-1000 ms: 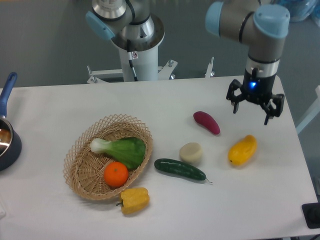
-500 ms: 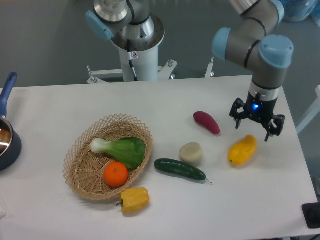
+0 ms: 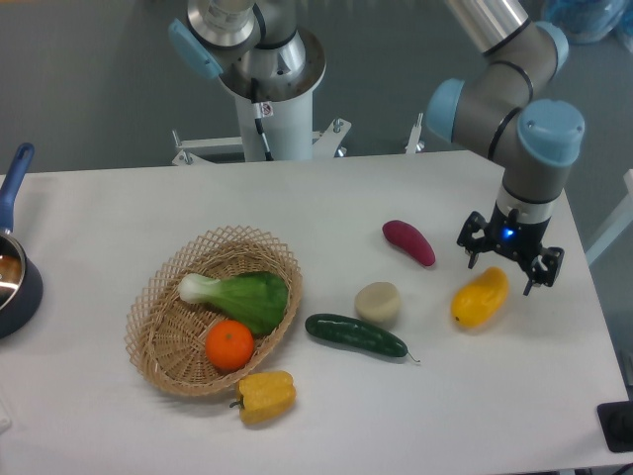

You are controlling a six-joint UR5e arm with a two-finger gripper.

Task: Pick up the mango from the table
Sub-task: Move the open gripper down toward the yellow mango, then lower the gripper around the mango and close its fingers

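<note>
Lower and nearer the mango (image 3: 480,298) than a second ago, the gripper (image 3: 509,263) has come down from over the far right of the desk (image 3: 99,218) until its spread fingers hang just above and slightly behind the fruit's upper end; nothing else on the desk has shifted between the pictures. The jaws stand apart and empty, one finger to each side, so this looks like the approach step, with the grasp itself not yet begun. The mango lies on the desk directly below and a little toward the front-left of the gripper, tilted with its long axis running diagonally. By my reading, the next move calls for a small shift forward and left to centre over the fruit's middle, a short descent until the fingers straddle its narrow width, then closing across that width; the glossy skin may slip if the fingers close near the tapered end. Around it, a purple sweet potato (image 3: 409,242) lies to the gripper's left, near but apart from the mango. A pale round vegetable (image 3: 378,302) and a cucumber (image 3: 355,335) lie farther left and to the front. Well away on the left sit a wicker basket (image 3: 163,341) holding a bok choy (image 3: 242,296) and an orange (image 3: 229,344), with a yellow bell pepper (image 3: 265,395) just in front of it, and a blue pan (image 3: 14,277) at the far edge. None of these crowd the mango, so the descent seems unobstructed.
</note>
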